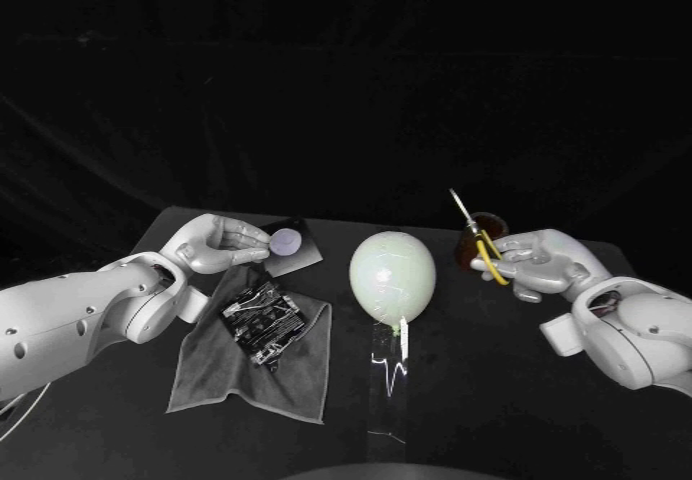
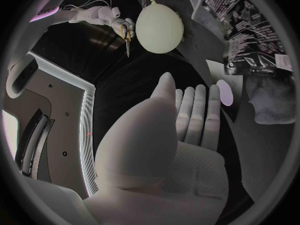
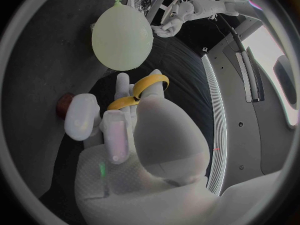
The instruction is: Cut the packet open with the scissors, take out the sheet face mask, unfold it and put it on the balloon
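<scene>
On the grey cloth at the table's left side, a black printed packet is seen lying flat, just below the left hand and apart from it. A lavender disc on a dark flat piece is seen at that hand's fingertips. In the wrist view nothing is seen in the palm, but whether the disc is touched cannot be told. The pale balloon is carried on a clear stand at the table's middle. The yellow-handled scissors are grasped by the right hand, blades pointing up, in front of a dark red round object. The black table is backed by a dark backdrop.
</scene>
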Available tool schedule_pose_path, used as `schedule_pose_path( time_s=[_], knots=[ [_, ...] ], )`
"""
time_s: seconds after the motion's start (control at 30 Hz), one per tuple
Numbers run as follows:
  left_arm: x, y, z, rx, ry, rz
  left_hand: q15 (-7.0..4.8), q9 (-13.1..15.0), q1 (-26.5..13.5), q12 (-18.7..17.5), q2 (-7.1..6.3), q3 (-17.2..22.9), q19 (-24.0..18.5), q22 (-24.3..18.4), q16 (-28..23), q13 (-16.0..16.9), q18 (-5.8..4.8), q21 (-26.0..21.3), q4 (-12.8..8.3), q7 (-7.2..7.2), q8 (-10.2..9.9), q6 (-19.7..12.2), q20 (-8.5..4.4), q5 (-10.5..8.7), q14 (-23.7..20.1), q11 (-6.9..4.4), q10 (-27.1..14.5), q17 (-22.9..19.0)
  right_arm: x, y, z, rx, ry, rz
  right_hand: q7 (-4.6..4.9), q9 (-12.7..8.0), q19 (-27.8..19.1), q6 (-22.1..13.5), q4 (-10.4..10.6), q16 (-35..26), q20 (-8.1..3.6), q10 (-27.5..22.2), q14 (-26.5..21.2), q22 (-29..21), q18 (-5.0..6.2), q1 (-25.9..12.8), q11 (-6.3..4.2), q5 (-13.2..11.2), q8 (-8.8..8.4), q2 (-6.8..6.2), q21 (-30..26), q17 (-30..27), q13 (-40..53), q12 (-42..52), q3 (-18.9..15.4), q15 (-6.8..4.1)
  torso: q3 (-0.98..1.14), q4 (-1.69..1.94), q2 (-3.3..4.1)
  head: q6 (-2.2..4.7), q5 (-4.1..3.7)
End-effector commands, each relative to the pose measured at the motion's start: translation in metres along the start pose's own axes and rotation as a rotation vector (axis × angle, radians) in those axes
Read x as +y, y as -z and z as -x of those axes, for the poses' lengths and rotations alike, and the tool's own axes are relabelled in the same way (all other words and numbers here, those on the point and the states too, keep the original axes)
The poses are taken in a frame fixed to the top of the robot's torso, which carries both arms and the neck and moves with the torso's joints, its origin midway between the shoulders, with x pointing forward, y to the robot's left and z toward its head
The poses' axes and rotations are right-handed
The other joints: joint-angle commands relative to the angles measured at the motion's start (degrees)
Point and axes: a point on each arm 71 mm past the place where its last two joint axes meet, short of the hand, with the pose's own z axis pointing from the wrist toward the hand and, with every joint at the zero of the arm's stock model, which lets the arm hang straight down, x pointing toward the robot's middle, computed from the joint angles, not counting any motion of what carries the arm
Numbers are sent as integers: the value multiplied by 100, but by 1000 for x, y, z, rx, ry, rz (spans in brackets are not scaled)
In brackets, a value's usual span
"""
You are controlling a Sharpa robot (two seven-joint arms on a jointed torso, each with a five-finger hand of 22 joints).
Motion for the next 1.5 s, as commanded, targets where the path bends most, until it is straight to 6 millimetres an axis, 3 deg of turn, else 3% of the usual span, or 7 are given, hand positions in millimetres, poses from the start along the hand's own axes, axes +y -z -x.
schedule_pose_path(
  time_s=[0.03, 0.3, 0.5, 0.77, 1.0, 1.17, 1.5],
  knots=[
    [-17, -13, -6, 8, 71, -59, -88, -38, 75, -41, 26, 56, 102, 46, 97, -21, 150, 92, 87, -28, 37, 118, -9, -6, 270, -57, 159, 46, 1, 0, -3, 32, 67, 0, -21, -23, 45, 39, -244, -11, 0, 237, 296, 437, 63, 1472, -141, -13, -49, 1186, 88, 68, -53, -76, 131, 6, 0, -12, -7, 131, -312],
    [-45, -44, -14, 41, 115, -102, -274, -114, -2, -87, 50, 111, 411, 210, 289, -23, 213, 404, 117, -58, -3, 232, -135, -5, 876, -158, 530, 169, 12, -12, 3, 2, 119, 22, 20, -4, 106, 78, -415, -15, -11, 443, 300, 488, 39, 1729, -138, -12, -60, 1300, 179, 62, -117, -145, 241, 7, -11, -27, -17, 301, -541],
    [-60, -66, -10, 35, 146, -117, -343, -148, -44, -153, 76, 160, 462, 295, 323, -27, 197, 545, 116, -96, -4, 352, -221, -5, 1092, -210, 698, 225, 30, -31, 9, -16, 175, 46, 18, -1, 132, 108, -438, -13, -13, 500, 302, 510, 30, 1758, -141, -12, -60, 1312, 219, 67, -131, -164, 264, 5, -18, -19, -3, 490, -800],
    [-76, -86, 6, -3, 158, -137, -347, -169, -61, -196, 75, 181, 441, 319, 291, -29, 187, 578, 118, -104, -19, 380, -235, -6, 1104, -219, 746, 233, 54, -61, 15, -26, 283, 67, 13, -1, 151, 147, -466, -8, -16, 552, 306, 528, 23, 1795, -148, -11, -61, 1319, 250, 83, -145, -187, 296, 0, -14, -5, -2, 584, -947],
    [-89, -100, 23, -23, 152, -146, -292, -223, -199, -323, 60, 192, 246, 307, 106, -31, 133, 521, 121, -98, -77, 389, -188, -8, 964, -197, 778, 216, 75, -93, 14, -1, 411, 64, 12, -3, 155, 157, -471, -9, -17, 565, 306, 531, 22, 1804, -149, -12, -62, 1322, 256, 81, -150, -194, 307, -2, -17, -10, -16, 655, -929],
    [-97, -110, 31, -34, 144, -156, -162, -289, -421, -433, 32, 161, -299, 112, -219, -27, -18, 117, 117, -46, -152, 372, 18, -11, 629, -131, 758, 171, 90, -117, 5, 11, 561, 108, 11, -6, 230, 167, -483, -10, -19, 574, 306, 594, -7, 1821, -151, -11, -67, 1320, 382, 79, -158, -210, 322, -3, -16, -14, -12, 692, -872],
    [-112, -132, 43, -63, 94, -175, -45, -371, -567, -442, -12, 115, -536, -67, -531, -25, -48, -195, 109, 22, -253, 299, 116, -11, 353, -50, 619, 144, 116, -171, -23, 5, 809, 177, 12, -10, 250, 177, -494, -12, -21, 584, 306, 610, -14, 1838, -151, -10, -73, 1321, 412, 76, -167, -226, 339, -5, -36, 12, 37, 764, -767]
  ],
)
